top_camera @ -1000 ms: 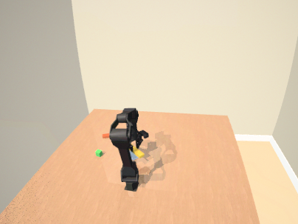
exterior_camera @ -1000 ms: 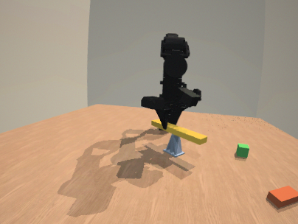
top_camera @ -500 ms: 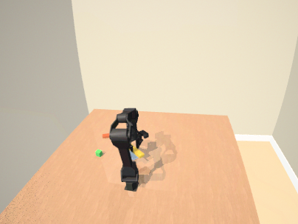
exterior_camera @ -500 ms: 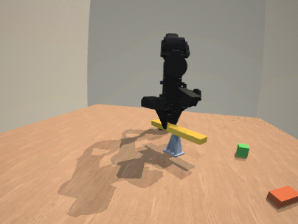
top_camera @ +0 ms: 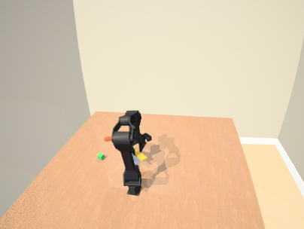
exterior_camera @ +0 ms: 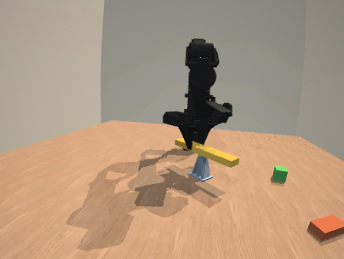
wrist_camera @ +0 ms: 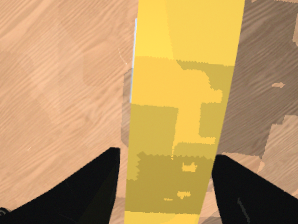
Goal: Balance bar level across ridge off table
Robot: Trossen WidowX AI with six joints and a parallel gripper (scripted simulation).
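The yellow bar (top_camera: 141, 155) (exterior_camera: 215, 154) (wrist_camera: 187, 30) lies across the top of the blue-grey ridge (top_camera: 136, 160) (exterior_camera: 202, 169), clear of the table, and looks about level in the exterior view. Only a thin pale edge of the ridge shows beside the bar in the wrist view. My gripper (top_camera: 141, 150) (exterior_camera: 197, 145) (wrist_camera: 166, 160) is open, with one finger on each side of the bar. A narrow gap shows at the left finger in the wrist view; the right finger is very close to the bar's edge. The arm partly hides the ridge in the top view.
A green cube (top_camera: 101, 156) (exterior_camera: 279, 174) and a flat orange-red block (top_camera: 107, 138) (exterior_camera: 327, 227) lie on the wooden table (top_camera: 211, 169) (exterior_camera: 51, 183), away from the ridge. Shadows of the arm and bar fall beside the ridge.
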